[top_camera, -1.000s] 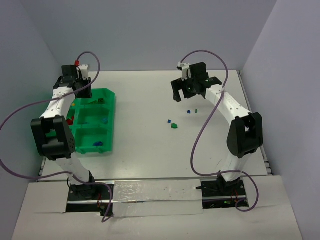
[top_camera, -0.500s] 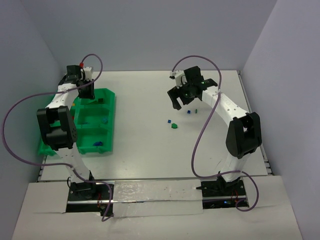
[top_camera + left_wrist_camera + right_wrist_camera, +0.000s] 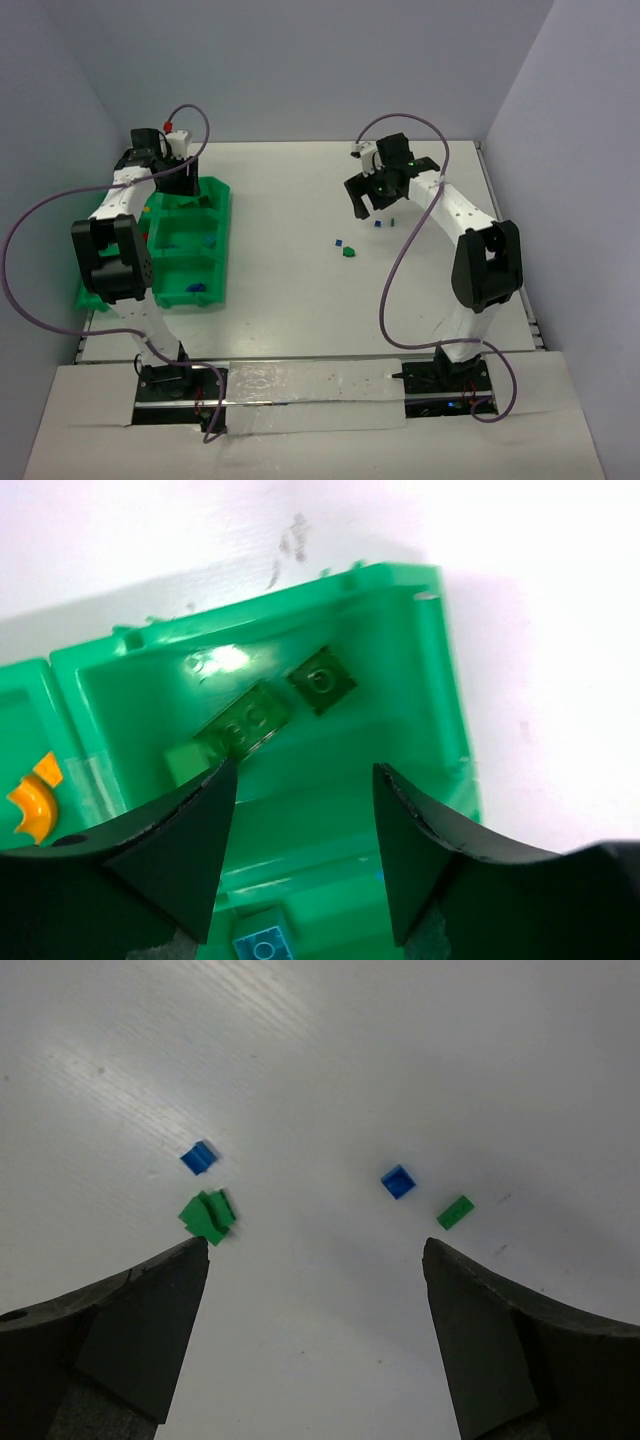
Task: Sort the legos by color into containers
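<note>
The green tray [image 3: 224,250] lies at the left; its containers hold sorted legos. My left gripper [image 3: 183,186] hangs open over the far right container [image 3: 450,690], nothing between its fingers [image 3: 303,770]. Below it lie a dark green lego [image 3: 322,680], a green one [image 3: 250,720] and a paler green one [image 3: 185,760]. Mid-table, my right gripper [image 3: 372,203] is open and empty [image 3: 315,1248] above loose legos: a blue [image 3: 200,1156] and a green [image 3: 208,1216] at its left, a blue [image 3: 398,1181] and a green [image 3: 455,1212] at its right.
An orange piece [image 3: 35,800] sits in the neighbouring container and a light blue brick [image 3: 262,942] in the one nearer my left wrist. The four loose legos [image 3: 347,252] lie between tray and right arm. Grey walls close the table's left, far and right sides.
My left gripper has shifted a little to the right over the tray's far container and its jaws have widened. My right gripper has come nearer and lower toward the loose legos.
</note>
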{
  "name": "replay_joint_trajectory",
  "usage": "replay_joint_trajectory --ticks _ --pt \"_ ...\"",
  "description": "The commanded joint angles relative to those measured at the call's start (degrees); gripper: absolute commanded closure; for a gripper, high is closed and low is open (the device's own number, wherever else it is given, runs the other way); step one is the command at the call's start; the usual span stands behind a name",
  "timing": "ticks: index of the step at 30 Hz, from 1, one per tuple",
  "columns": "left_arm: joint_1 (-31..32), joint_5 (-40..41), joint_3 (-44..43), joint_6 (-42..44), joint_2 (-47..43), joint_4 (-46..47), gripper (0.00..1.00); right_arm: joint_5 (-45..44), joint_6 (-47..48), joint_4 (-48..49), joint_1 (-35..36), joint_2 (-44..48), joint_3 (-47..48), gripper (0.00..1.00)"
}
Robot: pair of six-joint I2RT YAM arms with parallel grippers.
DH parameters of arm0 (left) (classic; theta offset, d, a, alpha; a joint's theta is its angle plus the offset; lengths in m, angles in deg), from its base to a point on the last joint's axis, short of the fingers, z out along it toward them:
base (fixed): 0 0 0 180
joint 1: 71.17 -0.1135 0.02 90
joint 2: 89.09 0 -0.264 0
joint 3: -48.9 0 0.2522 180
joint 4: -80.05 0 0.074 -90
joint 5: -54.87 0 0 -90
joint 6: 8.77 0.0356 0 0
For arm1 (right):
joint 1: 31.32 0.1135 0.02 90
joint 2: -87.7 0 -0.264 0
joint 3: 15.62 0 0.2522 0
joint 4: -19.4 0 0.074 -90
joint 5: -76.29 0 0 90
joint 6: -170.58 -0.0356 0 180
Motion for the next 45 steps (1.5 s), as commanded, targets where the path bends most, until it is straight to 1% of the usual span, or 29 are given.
replay_joint_trajectory --ticks 1,3,4,5,7,10,12,19,25,29,34,39,41,45 --pt "1.4 -7.7 -1.9 3.3 -6.6 0.8 0.41 -1.5 -4.8 0.0 -4.7 -0.6 -0.6 0.08" --pt "3.9 -7.8 -1.7 4.5 -8.2 1.3 0.44 -2.9 -8.1 0.1 -7.3 -0.7 -2.0 0.14" --pt "6.2 -6.6 -1.6 4.9 -8.7 1.6 0.44 -3.6 -9.0 0.1 -8.2 -0.6 -2.5 0.20" --pt "7.9 -6.6 -1.1 5.3 -9.3 1.6 0.44 -4.3 -9.8 0.2 -9.1 -0.6 -3.2 0.20" --pt "10.7 -5.0 0.6 5.6 -10.9 4.4 0.44 -6.1 -11.7 0.2 -10.9 -0.8 -4.9 0.29" --pt "13.3 -2.9 1.5 5.0 -11.8 5.8 0.44 -7.3 -13.6 0.8 -12.0 -1.7 -6.7 0.37" --pt "14.3 -2.2 1.1 4.3 -11.7 5.9 0.43 -7.6 -14.6 1.2 -12.4 -2.8 -6.9 0.40" --pt "14.6 -0.6 -0.6 2.4 -10.9 4.8 0.42 -5.9 -18.4 1.5 -12.5 -6.0 -3.6 0.39" --pt "14.6 0.4 -0.4 1.0 -10.5 4.9 0.41 -5.9 -19.9 2.0 -12.3 -8.8 -1.6 0.39" --pt "14.6 0.9 -0.4 0.5 -10.0 4.8 0.41 -6.6 -19.9 2.5 -11.4 -10.0 0.1 0.41" --pt "14.6 1.8 -0.9 0.5 -9.8 4.4 0.41 -8.7 -19.8 2.7 -9.8 -11.9 1.8 0.47" --pt "14.6 2.6 -0.7 0.7 -9.9 4.2 0.41 -14.3 -19.2 3.0 -8.4 -14.1 3.4 0.57" --pt "14.6 2.7 -0.3 0.7 -10.1 4.2 0.41 -16.6 -19.0 3.1 -8.3 -14.8 3.5 0.58" --pt "14.6 3.1 0.4 0.8 -10.5 4.3 0.41 -16.4 -18.7 3.1 -8.3 -15.4 3.5 0.59"
